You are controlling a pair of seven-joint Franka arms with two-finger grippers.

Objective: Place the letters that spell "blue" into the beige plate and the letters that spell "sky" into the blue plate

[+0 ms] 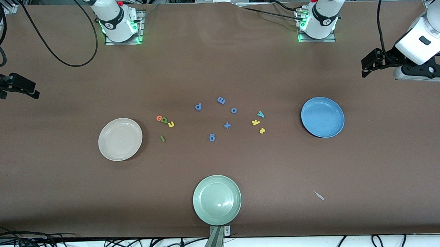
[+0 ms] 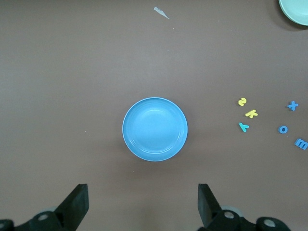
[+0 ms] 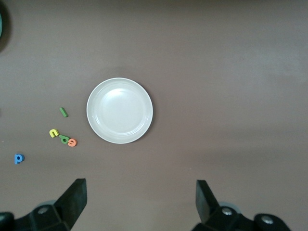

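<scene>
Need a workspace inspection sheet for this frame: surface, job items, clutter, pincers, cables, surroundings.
Surface: brown table cover, flat.
Job's things: beige plate and blue plate both hold nothing; orange e, green b, yellow u, dark green l beside the beige plate; teal y, yellow k, yellow s beside the blue plate.
Clutter: blue letters mid-table; pale green plate; pale scrap.
Pincers: left pincer open above the blue plate; right pincer open above the beige plate.
Cables: black cable on the table near the right arm's base.
Surroundings: machinery and arm bases along the far edge; tangled black cables beyond the near edge.
</scene>
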